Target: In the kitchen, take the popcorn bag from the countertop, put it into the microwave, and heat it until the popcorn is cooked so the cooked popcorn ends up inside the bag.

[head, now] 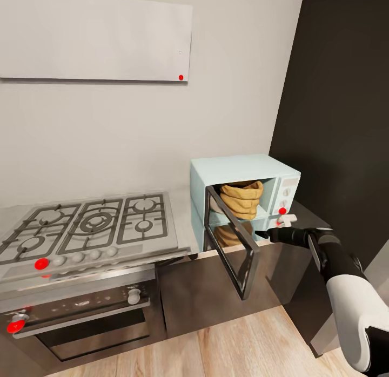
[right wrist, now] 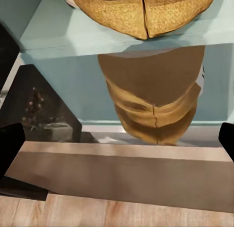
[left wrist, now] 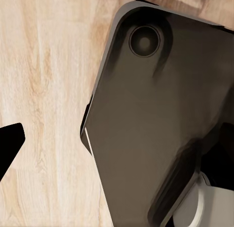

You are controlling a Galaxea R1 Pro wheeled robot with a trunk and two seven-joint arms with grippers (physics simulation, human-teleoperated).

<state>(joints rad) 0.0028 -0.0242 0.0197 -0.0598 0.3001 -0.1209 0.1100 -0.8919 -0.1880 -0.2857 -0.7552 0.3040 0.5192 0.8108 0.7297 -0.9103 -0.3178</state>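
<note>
Tan ridged cloth popcorn bag (head: 242,200) sits inside mint-blue boxy microwave (head: 246,196), dark glass door (head: 231,248) open; right gripper (head: 263,235) fingers apart, empty, just outside; next: close door.

Right arm (head: 346,280), head view: forearm shell white, smooth, rounded; black segment toward the wrist with a pale grey band or edge across it; wrist and right gripper (head: 265,235) black, tapering to a dark point. A black panel at the elbow end, low in the corner

Right wrist view: two black fingertips (right wrist: 9,146) at opposite edges, matte, blunt, no markings legible

Left wrist view: one black fingertip (left wrist: 9,141) at the edge; large dark grey-brown glossy robot body panel (left wrist: 156,119) with rounded corners, a circular recessed boss near one corner, thin pale edge line; a white rounded part beside it
</note>
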